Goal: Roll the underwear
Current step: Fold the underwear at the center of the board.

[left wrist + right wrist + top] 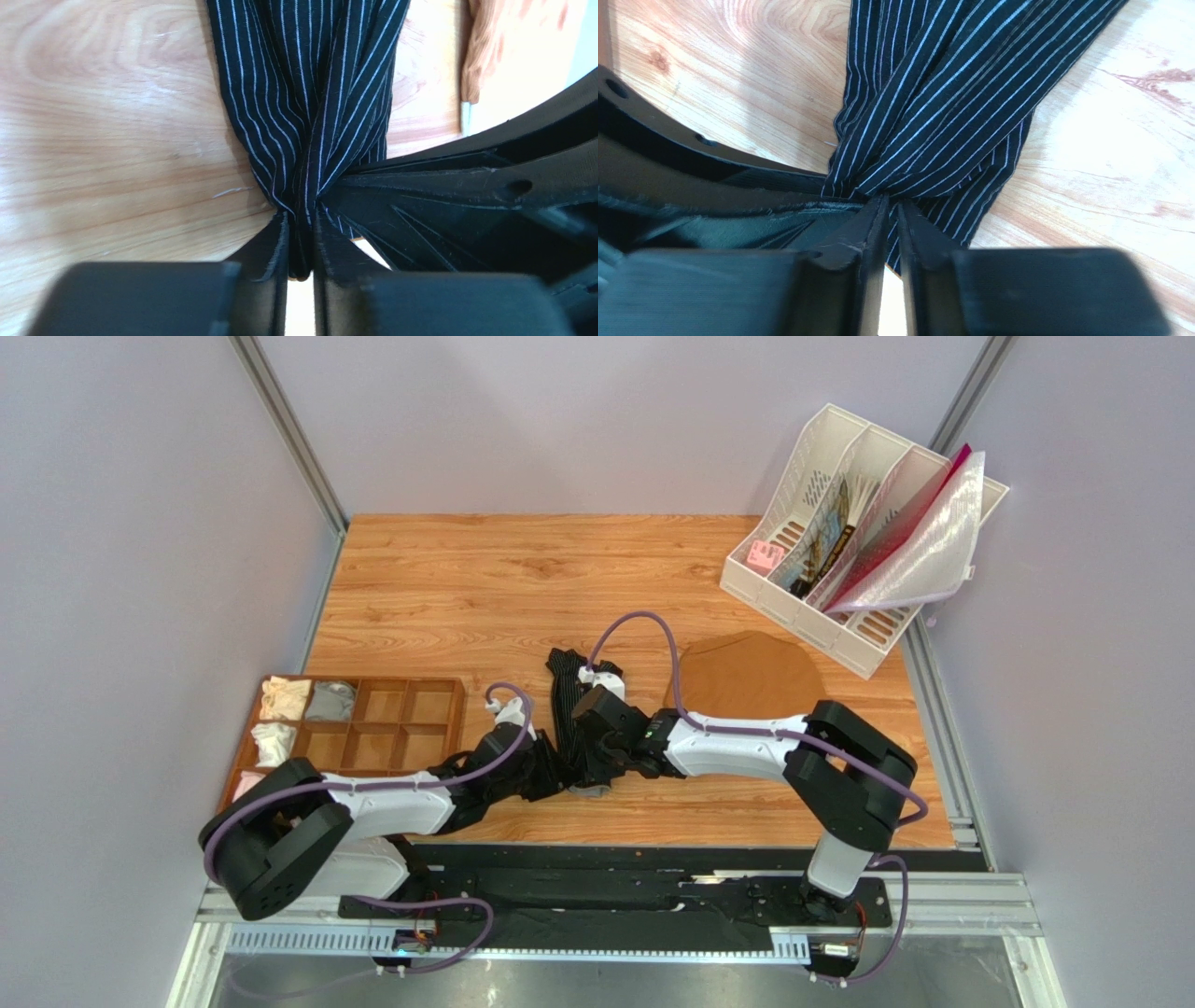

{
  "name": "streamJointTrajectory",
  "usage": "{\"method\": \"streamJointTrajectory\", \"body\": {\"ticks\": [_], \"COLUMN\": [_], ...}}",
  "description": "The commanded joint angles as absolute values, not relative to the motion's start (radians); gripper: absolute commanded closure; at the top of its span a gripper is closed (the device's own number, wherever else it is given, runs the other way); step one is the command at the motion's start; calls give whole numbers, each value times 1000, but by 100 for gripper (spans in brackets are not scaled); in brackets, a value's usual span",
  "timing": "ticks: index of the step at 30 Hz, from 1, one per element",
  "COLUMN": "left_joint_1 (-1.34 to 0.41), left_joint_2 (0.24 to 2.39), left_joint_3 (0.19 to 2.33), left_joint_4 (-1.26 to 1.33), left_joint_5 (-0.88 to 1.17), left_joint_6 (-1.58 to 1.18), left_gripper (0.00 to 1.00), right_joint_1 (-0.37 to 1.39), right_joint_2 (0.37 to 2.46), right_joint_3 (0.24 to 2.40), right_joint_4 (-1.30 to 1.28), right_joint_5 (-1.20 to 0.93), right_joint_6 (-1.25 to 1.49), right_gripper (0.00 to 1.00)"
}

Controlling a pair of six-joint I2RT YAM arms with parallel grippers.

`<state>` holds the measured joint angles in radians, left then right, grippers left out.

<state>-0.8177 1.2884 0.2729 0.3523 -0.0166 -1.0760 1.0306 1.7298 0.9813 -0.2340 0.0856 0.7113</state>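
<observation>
The 2 arms (730, 745) have white links, black joints, purple cables (638, 618).

Top view: bright, even light from above; soft dark shadows fall on the table (463, 588).
Left wrist view: the table to the left of the left gripper (300, 218) glares white; its fingers (270, 255) look fuzzy; the stripes on the underwear (309, 84) past the tips look sharp.
Right wrist view: white glare on the table to the right of the right gripper (891, 206); its fingers (927, 245) are blurry and the stripes are sharp.

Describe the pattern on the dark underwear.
Thin white pinstripes on the black soft fabric underwear; clearest in the right wrist view.
</observation>
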Motion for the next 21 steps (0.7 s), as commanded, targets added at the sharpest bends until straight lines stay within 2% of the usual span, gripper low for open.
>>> {"method": "streamJointTrajectory", "body": {"ticks": [1, 5, 9, 13, 21], "left_joint_1": [-822, -822, -822, -822, -822], "left_joint_2": [1339, 1321, 1308, 1319, 1342], "left_joint_3": [262, 259, 238, 224, 230], "left_joint_4": [379, 331, 311, 313, 319], "left_joint_5": [-8, -8, -8, 25, 43], "left_joint_6": [-1065, -1040, -1035, -1037, -1032], "left_gripper": [96, 100, 100, 100, 100], "right_joint_1": [1028, 954, 878, 808, 785], "right_joint_2": [1655, 1528, 1538, 1640, 1913], "right_joint_3": [1002, 1028, 1149, 1268, 1532], "right_joint_4": [-317, -406, -509, -532, -623], "right_joint_5": [104, 112, 132, 106, 169], "right_joint_6": [689, 629, 551, 519, 512], "right_gripper": [70, 54, 50, 47, 43]}}
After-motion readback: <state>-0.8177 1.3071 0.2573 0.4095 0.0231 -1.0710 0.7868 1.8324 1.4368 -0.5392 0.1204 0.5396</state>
